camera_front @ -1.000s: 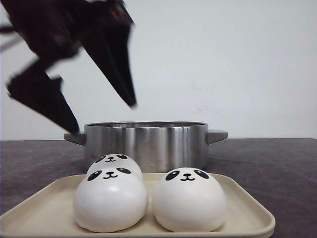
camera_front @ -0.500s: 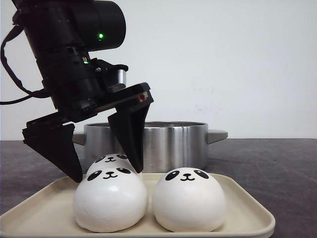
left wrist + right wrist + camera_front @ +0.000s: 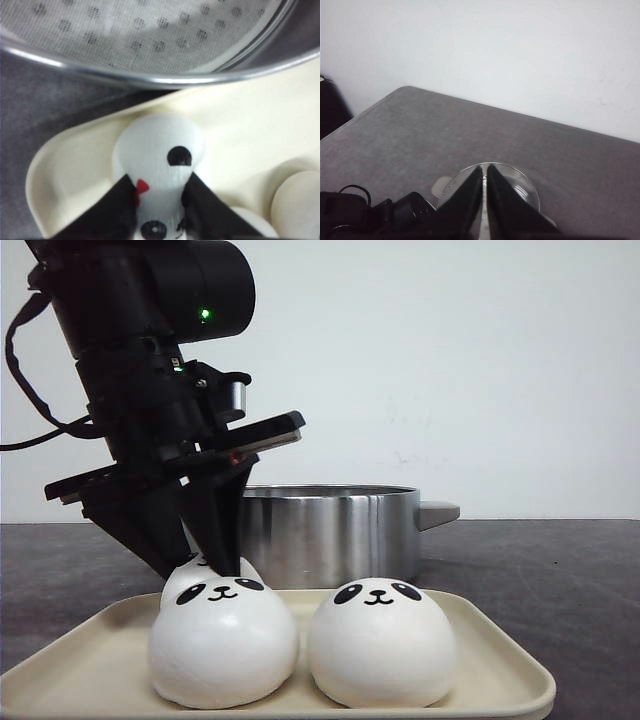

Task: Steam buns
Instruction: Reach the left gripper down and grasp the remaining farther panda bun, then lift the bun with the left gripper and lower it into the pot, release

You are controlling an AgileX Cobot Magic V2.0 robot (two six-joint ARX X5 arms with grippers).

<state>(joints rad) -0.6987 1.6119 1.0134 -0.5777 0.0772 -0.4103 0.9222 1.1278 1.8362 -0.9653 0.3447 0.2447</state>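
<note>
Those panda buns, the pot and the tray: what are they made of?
The buns look like soft matte foam or rubber, not dough: the one the left hand squeezes deforms. The pot looks like brushed steel, with streaky reflections. The tray seems smooth cream plastic.

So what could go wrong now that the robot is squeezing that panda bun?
The left gripper pinches the back bun hard enough to narrow it, so it could dent or pop out sideways. Lifting it may nudge the front bun just in front of it on the tray. The pot rim sits above the tray, so too low a lift could bump the bun against it.
</note>
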